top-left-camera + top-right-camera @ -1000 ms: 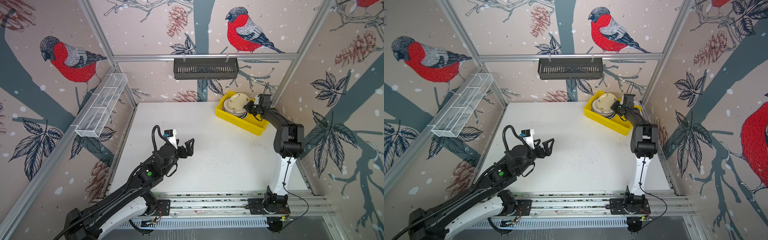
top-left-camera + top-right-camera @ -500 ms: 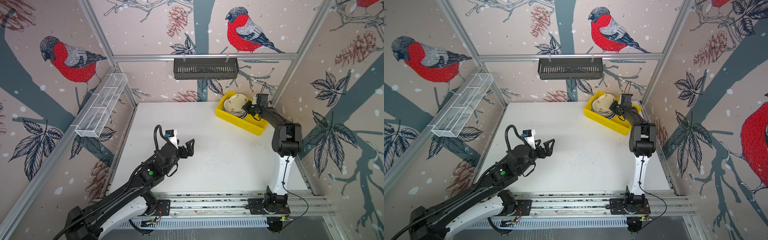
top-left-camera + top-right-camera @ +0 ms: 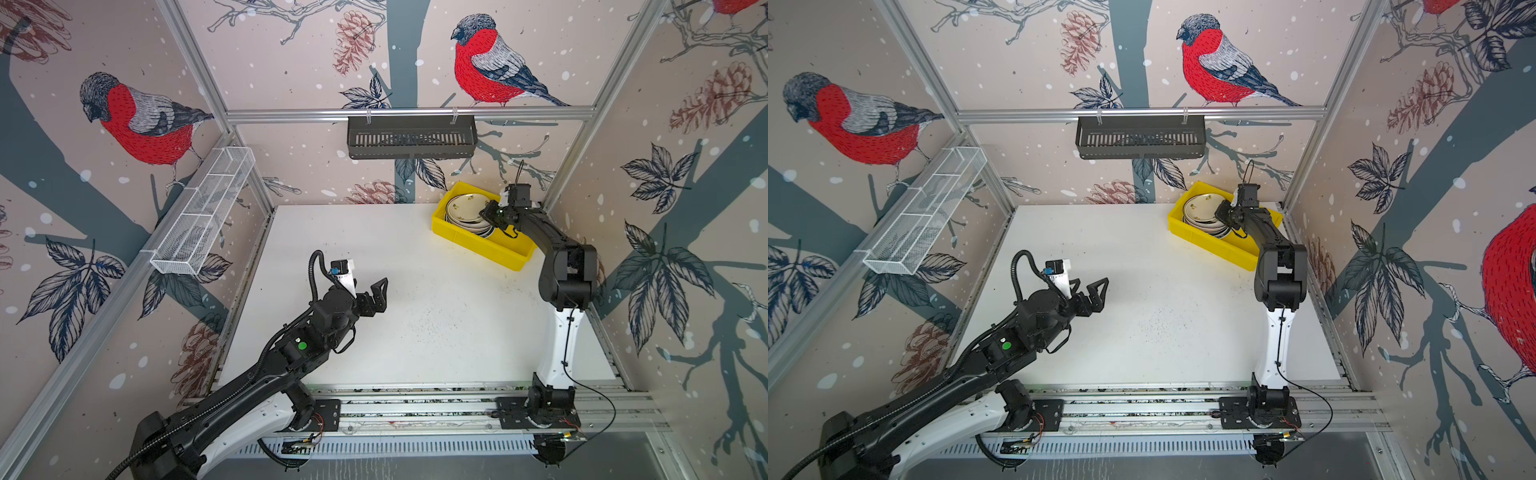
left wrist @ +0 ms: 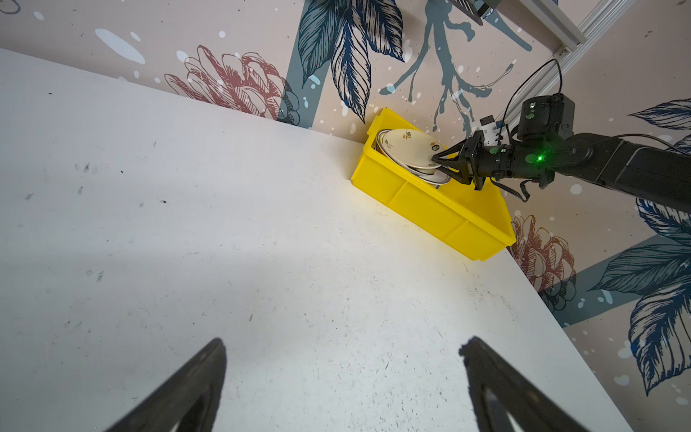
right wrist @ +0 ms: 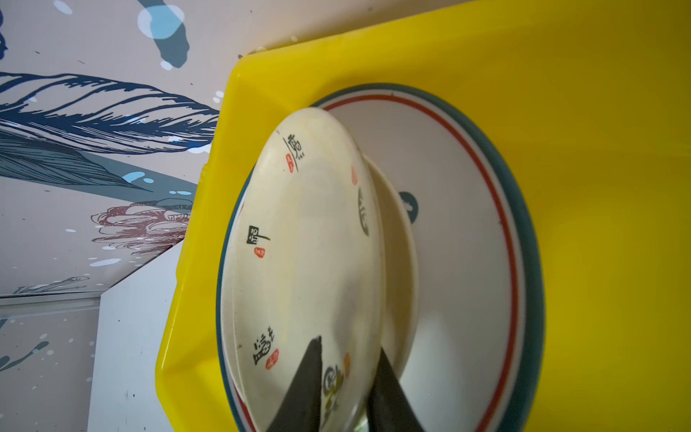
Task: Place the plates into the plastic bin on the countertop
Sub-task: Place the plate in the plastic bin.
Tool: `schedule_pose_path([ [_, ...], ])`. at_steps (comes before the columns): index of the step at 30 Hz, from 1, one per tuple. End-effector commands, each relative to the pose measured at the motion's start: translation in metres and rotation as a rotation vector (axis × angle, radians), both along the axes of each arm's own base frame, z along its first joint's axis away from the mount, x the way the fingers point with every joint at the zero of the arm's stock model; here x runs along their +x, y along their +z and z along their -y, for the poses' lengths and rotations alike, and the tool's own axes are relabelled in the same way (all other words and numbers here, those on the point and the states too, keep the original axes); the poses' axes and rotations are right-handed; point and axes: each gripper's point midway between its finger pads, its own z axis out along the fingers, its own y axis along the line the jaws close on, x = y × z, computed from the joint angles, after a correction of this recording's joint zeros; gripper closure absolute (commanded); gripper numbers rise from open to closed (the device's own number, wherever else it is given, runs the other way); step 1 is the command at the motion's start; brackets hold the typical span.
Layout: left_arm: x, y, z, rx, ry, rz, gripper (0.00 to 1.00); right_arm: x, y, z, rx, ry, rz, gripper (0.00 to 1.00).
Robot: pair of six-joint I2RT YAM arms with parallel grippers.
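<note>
At the far right corner of the countertop (image 3: 415, 332) stands the yellow bin (image 3: 473, 243), its long axis running diagonally from the far edge toward the right edge. All plates (image 3: 463, 212) in view are stacked in the bin's end nearer the far edge; none lies on the countertop. Judgement: the task is almost complete. Only the top plate (image 5: 306, 243) has to be left lying flat. Being round, it has no long axis; it sits tilted, printed face up, its rim at the right gripper (image 5: 349, 344) raised off the teal-rimmed plate (image 5: 467, 224) beneath. The jaws straddle that rim; whether they clamp it cannot be told. The left gripper (image 4: 343, 341) hovers over the countertop, left of its middle, spread wide and empty.
</note>
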Motion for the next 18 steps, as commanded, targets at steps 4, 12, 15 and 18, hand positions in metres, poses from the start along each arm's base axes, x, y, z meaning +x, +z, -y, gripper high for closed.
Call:
schedule_pose_path([
  [4,0.003,0.008,-0.005,-0.002,0.031,0.031,0.02,-0.001,0.007,-0.002,-0.028,0.014,0.007,0.55],
  [12,0.003,0.007,-0.005,0.004,0.029,0.032,0.02,-0.003,0.014,0.0,-0.072,0.004,0.004,0.23],
  [15,0.002,0.009,-0.007,0.008,0.032,0.038,0.02,-0.007,0.019,0.015,-0.202,-0.077,-0.027,0.06],
  [18,0.002,0.013,-0.01,0.008,0.043,0.049,0.02,-0.009,0.033,0.019,-0.296,-0.105,-0.015,0.01],
])
